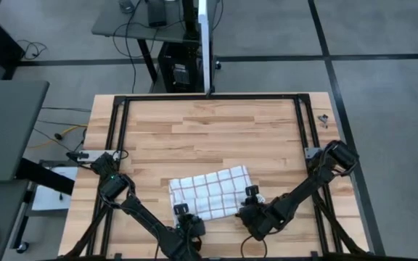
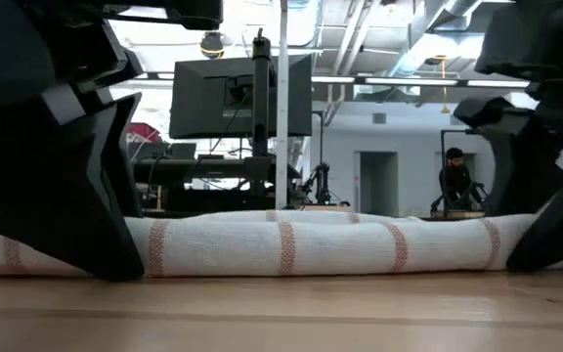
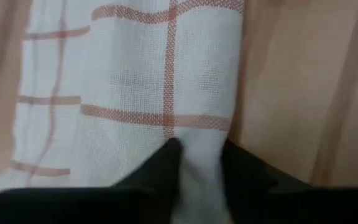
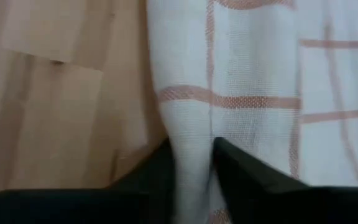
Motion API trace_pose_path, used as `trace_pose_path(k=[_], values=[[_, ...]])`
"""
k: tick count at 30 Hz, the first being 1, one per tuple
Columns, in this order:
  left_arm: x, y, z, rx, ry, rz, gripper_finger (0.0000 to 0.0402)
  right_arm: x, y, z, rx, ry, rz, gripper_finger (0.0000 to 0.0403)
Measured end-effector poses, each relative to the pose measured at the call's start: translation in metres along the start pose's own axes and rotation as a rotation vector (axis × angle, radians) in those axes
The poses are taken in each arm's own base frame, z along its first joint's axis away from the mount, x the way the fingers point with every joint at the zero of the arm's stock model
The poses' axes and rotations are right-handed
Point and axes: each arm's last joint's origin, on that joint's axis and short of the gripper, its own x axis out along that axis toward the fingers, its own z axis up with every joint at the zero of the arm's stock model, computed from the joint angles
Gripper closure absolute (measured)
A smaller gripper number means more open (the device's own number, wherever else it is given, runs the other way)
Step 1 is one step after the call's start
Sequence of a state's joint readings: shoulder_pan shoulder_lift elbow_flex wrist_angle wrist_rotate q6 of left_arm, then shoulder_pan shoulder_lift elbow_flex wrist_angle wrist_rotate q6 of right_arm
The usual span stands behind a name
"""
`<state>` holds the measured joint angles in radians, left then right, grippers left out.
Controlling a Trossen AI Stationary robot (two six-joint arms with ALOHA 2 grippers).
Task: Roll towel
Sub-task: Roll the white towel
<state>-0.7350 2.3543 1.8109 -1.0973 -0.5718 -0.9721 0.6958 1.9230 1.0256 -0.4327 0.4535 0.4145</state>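
Observation:
A white towel (image 1: 209, 192) with thin red checks lies flat on the wooden table near its front edge. In the low view its near edge (image 2: 311, 244) shows as a thick, rounded band resting on the wood. My left gripper (image 1: 185, 214) is shut on the towel's near left corner, and my right gripper (image 1: 251, 197) is shut on its near right corner. In each wrist view the dark fingers stand close together with white cloth between them. My left gripper pinches the towel's edge at the near left corner (image 3: 199, 134) between its two fingers (image 3: 166, 168), slanting down from the table's near side. The cloth bunches into a ridge between the fingers. The rest of the towel lies on the table. How many layers, I cannot tell. My right gripper pinches the towel's edge at the near right corner (image 4: 188, 124) between its two fingers (image 4: 235, 171), slanting down from the near side. A raised ridge of cloth runs from the fingers across the wood. The towel stays on the table.
Bare wood (image 1: 209, 123) stretches beyond the towel to the table's far edge. A black frame (image 1: 209, 97) runs round the table's sides. A small dark object (image 1: 324, 118) lies at the far right corner. A person (image 2: 454, 181) stands far off in the room.

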Motion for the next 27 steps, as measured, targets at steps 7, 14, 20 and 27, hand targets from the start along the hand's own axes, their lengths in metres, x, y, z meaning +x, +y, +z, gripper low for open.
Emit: trace_pose_path(k=[7, 14, 20, 27], values=[[-0.016, -0.001, 0.008, -0.113, 0.08, -0.192, 0.0398, -0.024, -0.009, 0.008, 0.126, 0.038, 0.263, 0.0396], [-0.045, -0.002, 0.022, -0.144, 0.162, -0.494, 0.04, -0.05, -0.01, 0.02, 0.189, 0.025, 0.568, 0.04], [-0.051, 0.021, 0.013, -0.216, 0.146, -0.643, 0.0401, -0.053, -0.01, 0.017, 0.267, 0.002, 0.695, 0.0401], [-0.036, 0.075, 0.009, -0.338, 0.108, -0.924, 0.0401, -0.045, -0.015, 0.016, 0.309, 0.021, 0.804, 0.0402]])
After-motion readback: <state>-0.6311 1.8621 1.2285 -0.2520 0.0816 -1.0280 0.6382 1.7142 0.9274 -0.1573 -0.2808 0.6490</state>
